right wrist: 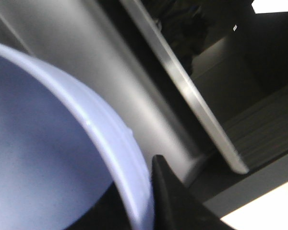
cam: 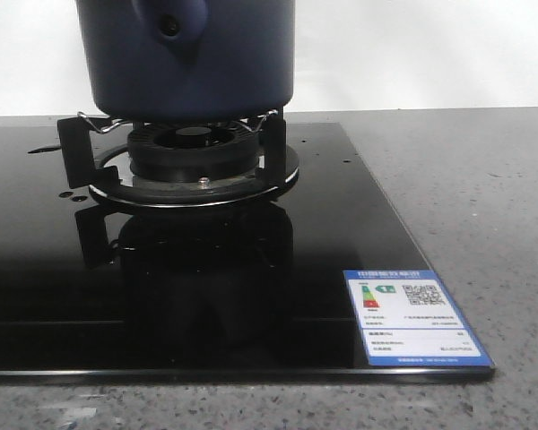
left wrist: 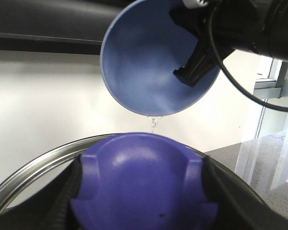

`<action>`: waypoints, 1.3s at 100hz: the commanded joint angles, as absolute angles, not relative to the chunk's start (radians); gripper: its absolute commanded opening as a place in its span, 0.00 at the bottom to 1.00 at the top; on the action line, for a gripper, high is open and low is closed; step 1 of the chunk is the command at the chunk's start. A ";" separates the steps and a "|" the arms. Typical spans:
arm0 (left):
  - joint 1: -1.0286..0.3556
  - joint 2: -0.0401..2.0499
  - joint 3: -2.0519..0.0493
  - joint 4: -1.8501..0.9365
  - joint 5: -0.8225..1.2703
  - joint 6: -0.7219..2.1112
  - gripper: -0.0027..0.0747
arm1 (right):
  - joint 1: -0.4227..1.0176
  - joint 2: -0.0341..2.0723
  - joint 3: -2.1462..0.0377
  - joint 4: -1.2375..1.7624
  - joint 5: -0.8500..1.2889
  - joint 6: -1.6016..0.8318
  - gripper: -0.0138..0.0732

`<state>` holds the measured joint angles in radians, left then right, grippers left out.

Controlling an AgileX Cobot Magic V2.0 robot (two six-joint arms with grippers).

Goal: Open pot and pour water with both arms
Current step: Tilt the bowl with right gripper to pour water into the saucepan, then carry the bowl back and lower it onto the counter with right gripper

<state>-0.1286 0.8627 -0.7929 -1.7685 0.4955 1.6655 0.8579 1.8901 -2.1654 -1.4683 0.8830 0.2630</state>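
one pot (cam: 186, 58) on black glass hob (cam: 341, 215).

You see a glossy black glass hob (cam: 206, 296) lying on the grey speckled surface (cam: 484, 197). Its black round burner (cam: 193, 148) sits inside a metal pan support (cam: 81, 152). A blue-and-white energy label (cam: 415, 317) sticks to the hob's near right corner.

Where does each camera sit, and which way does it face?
Front: low, facing forward at the dark navy cylindrical pot on the black gas burner; no arm shows.
Left wrist: behind a lid's purple knob, facing the tilted light blue bowl; the right gripper shows.
Right wrist: close on the bowl's rim; one black finger shows.
Both wrist views share the bowl.
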 commanded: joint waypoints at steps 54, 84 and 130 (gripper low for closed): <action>-0.199 0.862 -0.835 -1.807 0.502 1.692 0.40 | 0.752 1.810 -2.214 -0.830 1.147 0.345 0.11; -0.233 0.905 -0.874 -1.809 0.512 1.730 0.40 | 0.429 1.674 -2.214 -0.338 1.264 0.274 0.11; -0.350 1.132 -1.065 -1.815 0.521 1.736 0.40 | -0.038 1.356 -1.684 0.062 1.262 0.077 0.11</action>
